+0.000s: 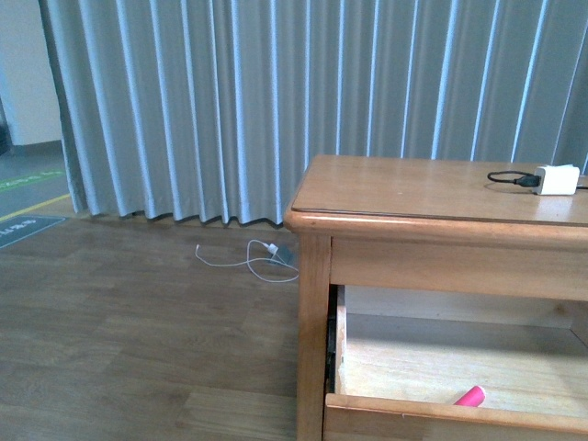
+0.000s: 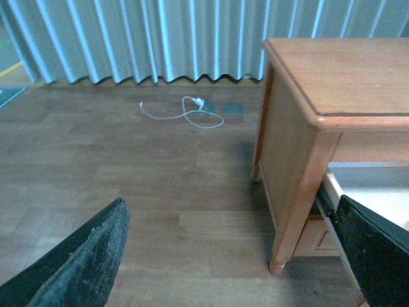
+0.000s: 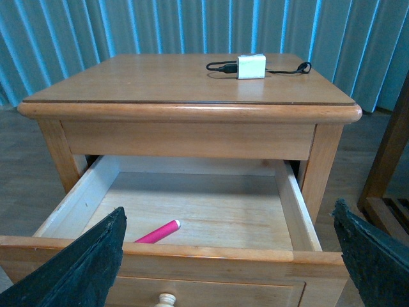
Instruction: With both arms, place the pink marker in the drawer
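A pleated grey-blue curtain [image 1: 276,101] closes the background above a wood-plank floor [image 1: 138,322]. A honey-brown wooden dresser [image 1: 432,188] stands on this floor, and its top drawer [image 3: 297,214] is pulled out, exposing a pale wood interior. The left gripper [image 2: 230,256] hangs over the floor beside the dresser's front corner. Its two black fingers [image 2: 83,262] are spread wide with nothing between them, and one finger overlaps the edge of the pulled-out drawer in the left wrist view. The right gripper [image 3: 230,262] faces the drawer front, likewise released, with its fingers [image 3: 377,256] far apart and empty. A white charger block [image 3: 251,66] with a black cable plugged into it lies about midway between the front and rear edges of the dresser top. A loose white cable [image 1: 253,262] lies coiled on the floor close to the foot of the curtain. The pink marker [image 3: 158,231] rests flat on the drawer bottom, just behind the drawer's front wall, set diagonally with its paler tip turned toward the interior. A round pale knob [image 3: 166,299] shows on the drawer front.
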